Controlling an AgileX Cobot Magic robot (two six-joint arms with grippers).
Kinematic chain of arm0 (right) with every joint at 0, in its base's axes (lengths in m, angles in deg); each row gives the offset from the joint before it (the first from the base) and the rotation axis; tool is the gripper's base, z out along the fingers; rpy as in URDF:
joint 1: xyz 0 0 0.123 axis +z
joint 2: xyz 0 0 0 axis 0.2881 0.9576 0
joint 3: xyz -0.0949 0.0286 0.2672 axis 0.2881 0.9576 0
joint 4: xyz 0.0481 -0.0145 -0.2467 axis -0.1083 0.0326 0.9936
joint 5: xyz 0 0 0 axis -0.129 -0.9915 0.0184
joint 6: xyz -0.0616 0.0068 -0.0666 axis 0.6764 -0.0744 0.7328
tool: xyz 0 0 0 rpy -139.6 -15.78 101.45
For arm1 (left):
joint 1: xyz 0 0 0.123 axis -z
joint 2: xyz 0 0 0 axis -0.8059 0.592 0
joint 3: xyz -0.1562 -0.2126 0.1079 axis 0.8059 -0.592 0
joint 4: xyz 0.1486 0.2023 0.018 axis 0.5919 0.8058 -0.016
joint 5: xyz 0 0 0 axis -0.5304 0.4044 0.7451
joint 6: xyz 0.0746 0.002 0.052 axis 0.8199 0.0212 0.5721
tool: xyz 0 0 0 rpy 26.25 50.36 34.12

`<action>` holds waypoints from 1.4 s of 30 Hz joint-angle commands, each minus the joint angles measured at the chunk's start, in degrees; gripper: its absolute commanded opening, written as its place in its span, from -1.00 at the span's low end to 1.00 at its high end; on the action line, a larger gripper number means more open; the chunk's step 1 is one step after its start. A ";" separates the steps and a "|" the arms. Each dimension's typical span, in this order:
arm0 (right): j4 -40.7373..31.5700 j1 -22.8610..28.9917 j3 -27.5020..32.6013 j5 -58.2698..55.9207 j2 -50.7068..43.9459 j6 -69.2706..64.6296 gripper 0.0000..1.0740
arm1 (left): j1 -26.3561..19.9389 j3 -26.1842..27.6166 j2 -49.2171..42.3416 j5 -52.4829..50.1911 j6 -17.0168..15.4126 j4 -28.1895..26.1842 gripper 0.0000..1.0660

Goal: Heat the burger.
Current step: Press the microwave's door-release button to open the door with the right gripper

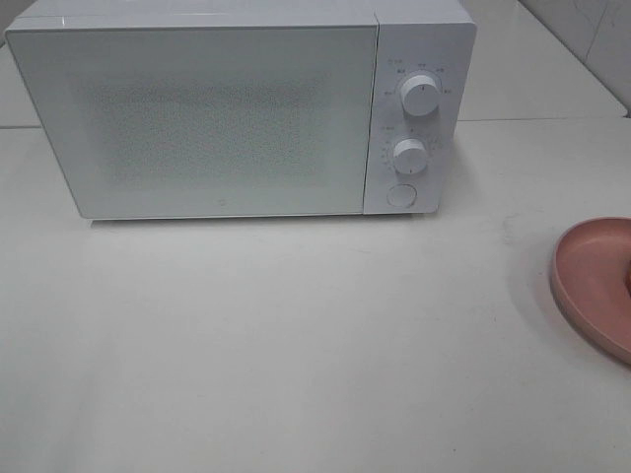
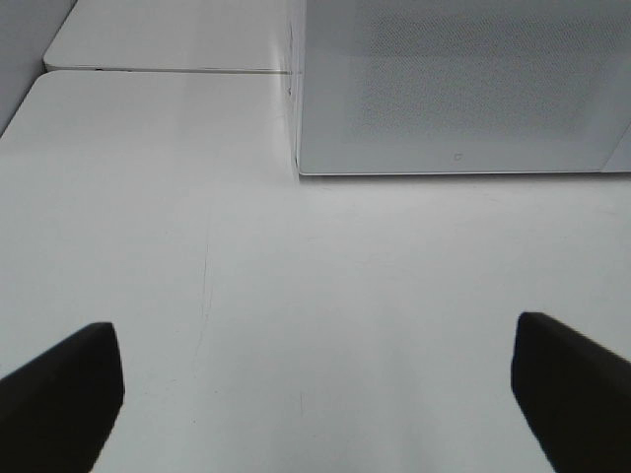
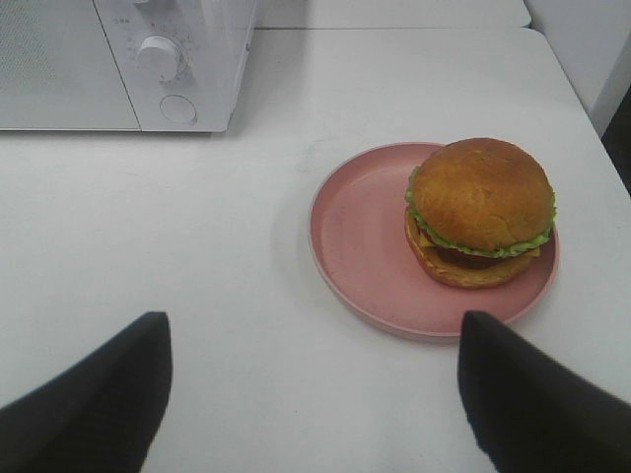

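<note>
The burger, with a glossy brown bun, green lettuce and yellow cheese, sits on the right side of a pink plate in the right wrist view. My right gripper hovers open a short way in front of the plate, nothing between its dark fingers. The white microwave stands at the back of the table with its door shut. My left gripper is open and empty over bare table, facing the microwave's left front corner. Neither gripper shows in the exterior high view, and the burger is out of frame there.
The microwave's panel has two knobs and a round button on its right side. Only part of the pink plate shows at the right edge of the high view. White tabletop stretches in front of the microwave.
</note>
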 commanded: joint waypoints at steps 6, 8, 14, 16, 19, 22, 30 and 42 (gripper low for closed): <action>-0.23 -0.23 0.00 -0.06 -1.43 0.23 0.42 | -0.11 -0.11 -1.26 -0.17 -0.34 0.00 0.88; -0.23 -0.23 0.00 -0.06 -1.43 0.23 0.42 | -0.11 -0.11 -1.26 -0.17 -0.34 0.00 0.88; -0.23 -0.23 -0.06 0.06 -1.43 0.23 0.42 | -0.11 -0.11 -1.26 -0.17 -0.34 0.00 0.88; -0.23 -0.23 -0.57 0.11 -1.15 0.23 0.42 | -0.11 -0.11 -1.26 -0.17 -0.34 0.00 0.88; -0.23 -0.23 -2.18 0.23 0.80 0.23 0.42 | -0.11 -0.11 -1.26 -0.17 -0.34 0.00 0.88; -0.23 -0.23 -3.21 0.29 3.50 0.23 0.42 | -0.11 -0.11 -1.26 -0.17 -0.34 0.00 0.88; -0.17 -0.23 -3.32 4.70 11.63 1.15 0.42 | -0.11 -0.11 -1.26 -0.17 -0.34 0.00 0.88; -0.17 -0.23 -3.09 14.95 20.57 1.15 0.42 | -0.11 -0.11 -1.26 -0.17 -0.34 0.00 0.88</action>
